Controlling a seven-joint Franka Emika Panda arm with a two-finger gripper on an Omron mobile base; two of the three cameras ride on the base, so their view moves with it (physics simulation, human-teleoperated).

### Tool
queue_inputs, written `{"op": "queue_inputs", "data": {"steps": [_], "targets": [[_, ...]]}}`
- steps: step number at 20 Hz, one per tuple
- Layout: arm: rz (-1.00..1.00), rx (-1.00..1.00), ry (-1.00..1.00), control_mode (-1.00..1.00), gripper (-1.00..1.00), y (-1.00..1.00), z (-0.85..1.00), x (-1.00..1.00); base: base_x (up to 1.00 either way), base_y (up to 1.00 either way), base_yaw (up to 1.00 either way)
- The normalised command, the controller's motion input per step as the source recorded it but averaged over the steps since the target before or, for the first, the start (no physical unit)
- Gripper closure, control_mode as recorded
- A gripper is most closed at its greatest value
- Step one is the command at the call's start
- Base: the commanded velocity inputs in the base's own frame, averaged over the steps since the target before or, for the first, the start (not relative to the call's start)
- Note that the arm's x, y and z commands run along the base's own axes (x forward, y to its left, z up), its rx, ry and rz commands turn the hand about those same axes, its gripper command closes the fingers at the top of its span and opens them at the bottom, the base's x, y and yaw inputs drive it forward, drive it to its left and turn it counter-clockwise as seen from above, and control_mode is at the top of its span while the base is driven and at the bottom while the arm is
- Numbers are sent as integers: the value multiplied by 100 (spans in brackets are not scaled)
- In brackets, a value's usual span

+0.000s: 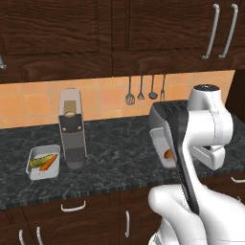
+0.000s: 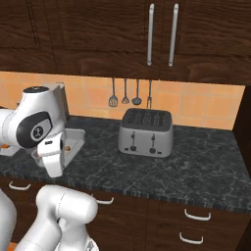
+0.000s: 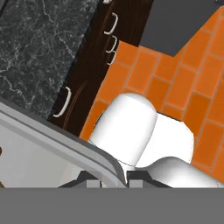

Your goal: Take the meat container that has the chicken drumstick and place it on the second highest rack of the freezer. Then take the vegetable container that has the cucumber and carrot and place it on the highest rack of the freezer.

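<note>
Fingers of the gripper [image 3: 111, 183] are squeezed almost together on the rim of the meat container [image 3: 65, 142], a grey tray seen from the hand view. From the right base view that tray [image 2: 73, 139] sits beside the white arm, above the dark stone counter [image 2: 196, 162]. A bit of the orange chicken drumstick [image 1: 168, 154] peeks out inside it. A big silver toaster [image 2: 146, 131] stands near the wall. A tall grey coffee machine [image 1: 72, 129] stands farther left. Just beside it sits the vegetable container [image 1: 43, 162], holding the cucumber [image 1: 39, 160] and carrot [image 1: 48, 163] side by side.
</note>
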Motion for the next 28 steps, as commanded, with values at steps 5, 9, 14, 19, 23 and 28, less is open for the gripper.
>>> {"op": "queue_inputs", "data": {"steps": [5,9,14,19,23,28], "targets": [[0,0,0,-100,100,0,2,-39,0,0,0],[0,0,0,-100,100,0,0,-27,0,0,0],[0,0,0,-100,100,-6,15,2,0,0,0],[0,0,0,-100,100,-11,3,0,0,0,0],[0,0,0,-100,100,-14,0,2,0,0,0],[0,0,0,-100,100,-4,0,0,0,0,0]]}}
